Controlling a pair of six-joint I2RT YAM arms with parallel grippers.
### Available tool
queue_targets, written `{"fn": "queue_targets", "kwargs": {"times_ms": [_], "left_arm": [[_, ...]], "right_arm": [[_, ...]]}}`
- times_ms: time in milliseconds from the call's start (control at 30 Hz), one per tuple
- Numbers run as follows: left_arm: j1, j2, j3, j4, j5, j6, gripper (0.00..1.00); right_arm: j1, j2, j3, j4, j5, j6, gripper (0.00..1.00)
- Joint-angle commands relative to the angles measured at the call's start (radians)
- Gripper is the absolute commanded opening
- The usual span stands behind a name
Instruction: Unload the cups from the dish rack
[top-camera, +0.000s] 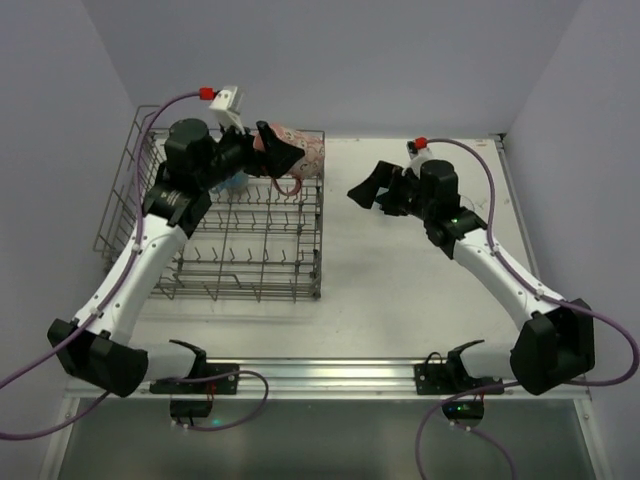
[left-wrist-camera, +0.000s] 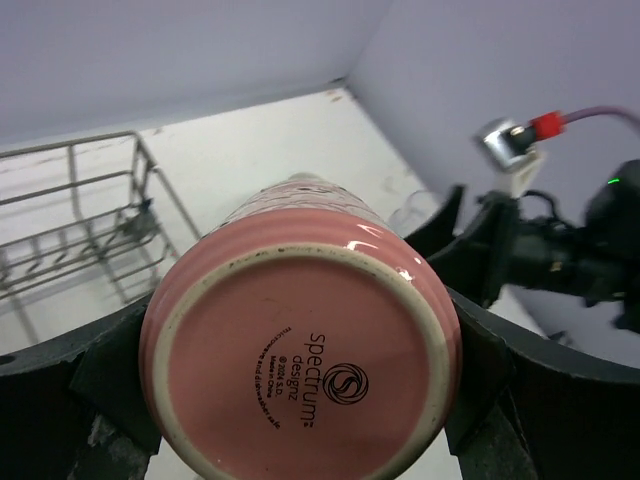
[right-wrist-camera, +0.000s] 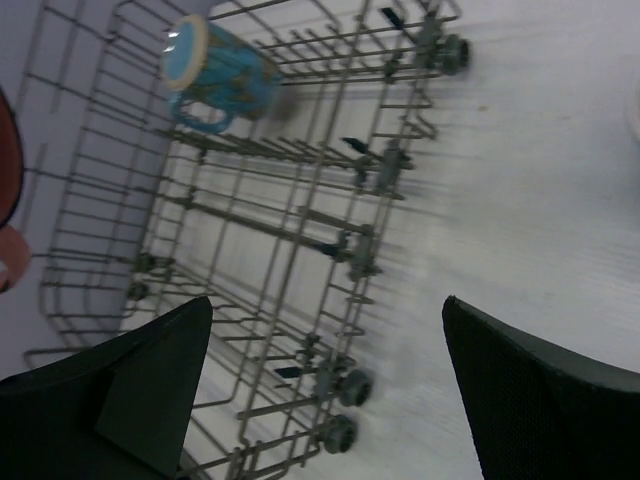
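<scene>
- Top external view: the left gripper (top-camera: 272, 152) hangs over the far right corner of the dish rack (top-camera: 250, 262). Its fingers are clamped on a pink cup (top-camera: 306, 156).
- The cup lies on its side in the air above the rack's far rim. Its open end points away from the rack, toward the right.
- Seen from the left wrist, the cup's round base fills the middle, with a small printed maker's mark on it. One dark finger (left-wrist-camera: 60, 400) presses against each side of the base.
- A blue mug (right-wrist-camera: 218, 70) rests in the far part of the rack, tilted among the tines with its handle showing. From above it is mostly hidden under the left arm.
- The right gripper (top-camera: 365, 190) hovers over the table (top-camera: 400, 300) to the right of the rack, well apart from it. It points toward the rack with its fingers spread wide and nothing between them.
- The rack's right wall and several rows of upright tines stand between the right gripper and the mug.
- The rack's taller looped side rises on its left.
- The two grippers are near each other, without touching.
</scene>
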Motion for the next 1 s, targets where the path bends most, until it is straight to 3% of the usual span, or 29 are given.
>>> {"fn": "queue_targets", "kwargs": {"times_ms": [0,200,267,567,733,967], "left_arm": [[-0.005,-0.107,-0.186,0.595,0.115,-0.277,0.00],[-0.005,-0.179,-0.495,1.179,0.101,-0.588,0.00],[-0.005,-0.197,-0.550,1.295,0.049,-0.650,0.00],[-0.006,-0.238,-0.744,1.599,-0.089,-0.725,0.00],[-0.006,-0.230,-0.771,1.626,-0.129,-0.756,0.00],[-0.008,-0.253,-0.814,1.589,-0.179,-0.764,0.00]], "right_arm": [[0.003,-0.010,-0.090,0.329,-0.285,0.215,0.99],[0.006,0.071,-0.253,0.936,-0.457,0.565,0.99],[0.016,0.100,-0.291,1.131,-0.464,0.660,0.99],[0.105,0.200,-0.351,1.584,-0.421,0.747,0.96],[0.141,0.254,-0.331,1.715,-0.402,0.761,0.91],[0.182,0.254,-0.289,1.701,-0.413,0.688,0.84]]}}
